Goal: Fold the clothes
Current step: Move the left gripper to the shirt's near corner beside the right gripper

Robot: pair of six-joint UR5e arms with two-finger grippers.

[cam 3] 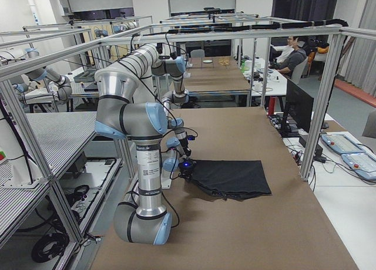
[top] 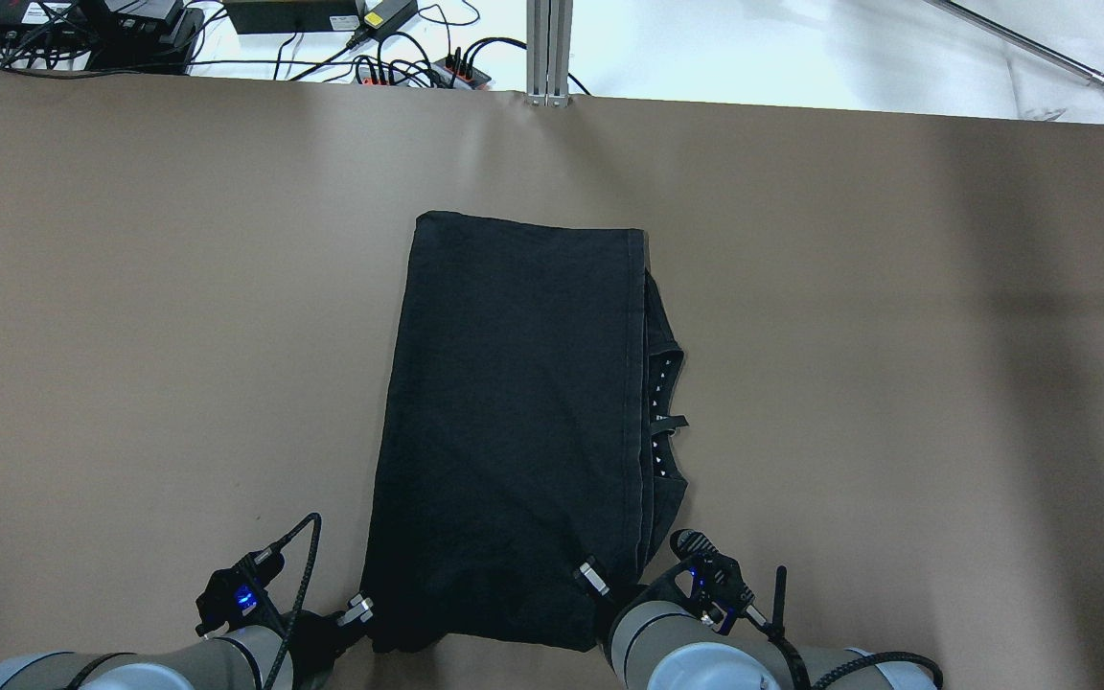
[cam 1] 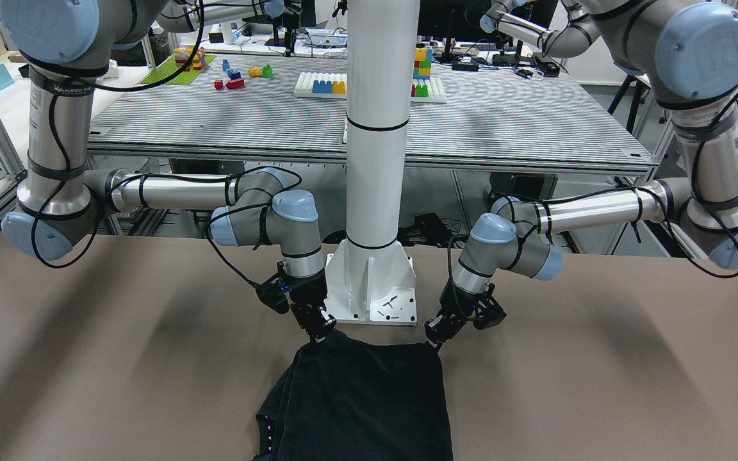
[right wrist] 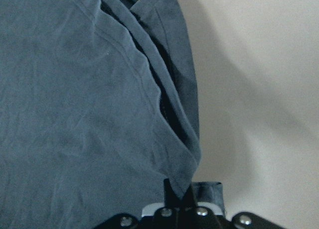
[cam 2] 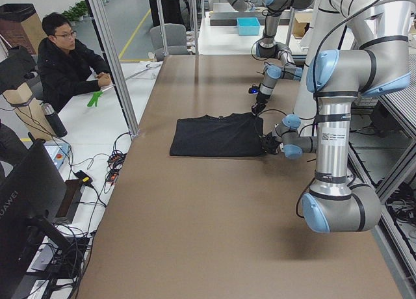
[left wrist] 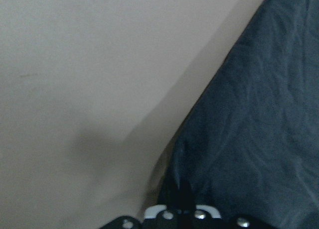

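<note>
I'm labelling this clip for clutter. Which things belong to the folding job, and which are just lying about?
In the job: black garment; left end effector and right end effector, each shut on a near corner.

Lying about: toy blocks behind the robot; power strips past the table's far edge.

Garment [top: 514, 422]: plain black, no print; reads dark slate-blue in wrist views. Row of small white studs [top: 656, 422] along its right edge. Table [top: 130, 335]: matte brown-tan, soft darker shadows. Left gripper [top: 357, 608], right gripper [top: 592, 579]: black, silver tips, small blue light beside each. Left arm [cam 1: 599, 208], right arm [cam 1: 177, 192]: silver-grey, pale blue joint caps, black cables. Column [cam 1: 375, 128]: white, black bands. Far table [cam 1: 503, 121]: fine grey-white stripes.
</note>
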